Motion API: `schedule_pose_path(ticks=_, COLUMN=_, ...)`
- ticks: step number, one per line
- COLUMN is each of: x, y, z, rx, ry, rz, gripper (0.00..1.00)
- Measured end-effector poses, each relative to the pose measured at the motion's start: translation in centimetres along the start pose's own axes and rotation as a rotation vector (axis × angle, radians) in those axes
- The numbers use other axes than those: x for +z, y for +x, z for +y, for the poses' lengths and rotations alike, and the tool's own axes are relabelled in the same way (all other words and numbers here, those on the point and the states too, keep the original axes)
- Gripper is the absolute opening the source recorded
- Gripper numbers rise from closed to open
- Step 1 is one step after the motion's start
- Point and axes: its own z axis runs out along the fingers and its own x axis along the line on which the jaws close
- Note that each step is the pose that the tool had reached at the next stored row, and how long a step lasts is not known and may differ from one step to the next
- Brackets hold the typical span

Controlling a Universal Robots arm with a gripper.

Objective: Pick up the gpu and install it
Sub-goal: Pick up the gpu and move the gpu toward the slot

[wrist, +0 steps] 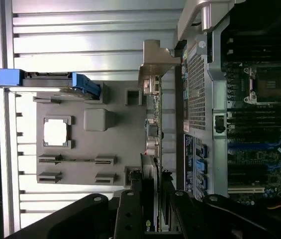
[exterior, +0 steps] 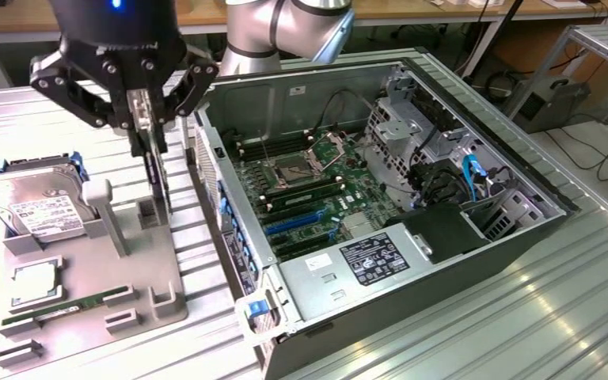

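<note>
gpu (exterior: 157, 168): stood on edge at its slotted tray (exterior: 124, 279), left of the open case (exterior: 272, 95).
gripper (exterior: 146, 119): closed on the gpu's top edge, so it hung upright.

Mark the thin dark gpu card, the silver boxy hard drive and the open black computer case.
thin dark gpu card (exterior: 161, 178): exterior view, edge-on board.
silver boxy hard drive (exterior: 32, 212): exterior view, white label.
open black computer case (exterior: 272, 103): exterior view, grey inner wall.

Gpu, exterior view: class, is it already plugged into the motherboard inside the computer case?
No, the gripper holds the gpu on edge over the grey fixture, outside the computer case.
</note>
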Motion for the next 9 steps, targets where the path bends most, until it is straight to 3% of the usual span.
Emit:
schedule_pose_path(ticks=3, x=-1.48, y=-0.8, z=-0.03, rx=-0.001, ry=-0.0040, rz=0.0025, gripper=0.26)
schedule_pose_path(ticks=7, x=-4.37, y=-2.7, z=-0.05, rx=-0.004, ry=-0.0152, rz=0.0066, gripper=0.26)
schedule_pose_path(ticks=9, x=-5.19, y=-3.4, z=-0.05, rx=-0.005, ry=-0.0189, rz=0.0077, gripper=0.26)
